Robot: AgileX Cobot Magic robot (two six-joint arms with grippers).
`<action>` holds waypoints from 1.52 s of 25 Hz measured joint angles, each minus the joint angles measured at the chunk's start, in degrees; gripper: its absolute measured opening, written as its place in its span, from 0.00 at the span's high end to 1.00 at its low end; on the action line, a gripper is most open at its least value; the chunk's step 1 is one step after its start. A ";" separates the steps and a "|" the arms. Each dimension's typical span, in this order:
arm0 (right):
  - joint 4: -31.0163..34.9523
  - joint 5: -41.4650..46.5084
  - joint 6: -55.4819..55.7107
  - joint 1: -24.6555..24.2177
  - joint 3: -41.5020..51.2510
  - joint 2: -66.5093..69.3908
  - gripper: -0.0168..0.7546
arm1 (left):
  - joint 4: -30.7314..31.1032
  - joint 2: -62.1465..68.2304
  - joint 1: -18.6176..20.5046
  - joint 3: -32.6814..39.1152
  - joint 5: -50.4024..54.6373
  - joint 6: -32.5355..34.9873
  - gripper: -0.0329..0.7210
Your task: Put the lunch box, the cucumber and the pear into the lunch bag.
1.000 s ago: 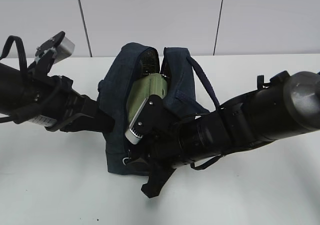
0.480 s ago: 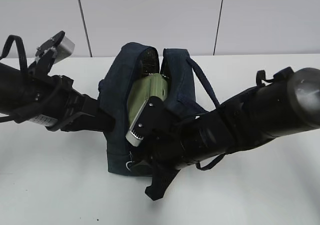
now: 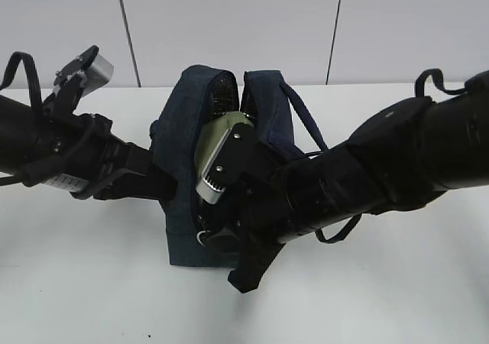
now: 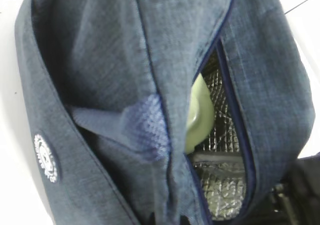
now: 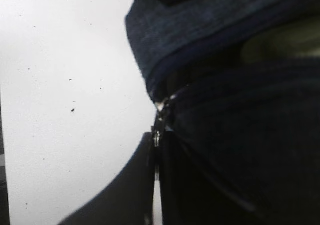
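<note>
**Lunch box inside the gaping bag**

Lunch box [image 3: 221,141] sits tilted in the open mouth of the lunch bag [image 3: 183,122], at bench [image 3: 84,283] centre. Silver lining visible behind it in left wrist view. Left pincer [image 3: 164,187], at 9 o'clock of the bag, closed on bag fabric. Right pincer [image 5: 156,135], at 5 o'clock, closed at the zipper pull [image 5: 161,112]. Cucumber, pear not visible.

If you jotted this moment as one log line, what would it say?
lunch bag: partly unzipped | lunch box: inside | left gripper: on bag's side, hidden | right gripper: shut at zipper pull
</note>
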 joint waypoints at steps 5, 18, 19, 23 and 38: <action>-2.18 0.22 3.01 0.00 0.00 -2.69 0.97 | 0.00 0.00 0.00 0.00 0.00 0.00 0.97; -2.65 1.55 6.80 0.00 0.10 -8.44 0.97 | 0.25 0.00 0.00 0.00 -0.05 0.12 0.64; -2.65 1.55 6.94 0.00 0.10 -8.72 0.97 | 0.53 0.00 0.00 0.00 -0.05 0.12 0.62; -2.71 0.85 7.11 0.00 0.10 -10.39 0.97 | 1.38 0.00 0.00 0.00 -0.01 0.22 0.59; -0.16 -0.88 7.79 0.00 -3.53 -11.52 0.97 | 0.92 0.00 0.00 0.00 -0.01 1.38 0.59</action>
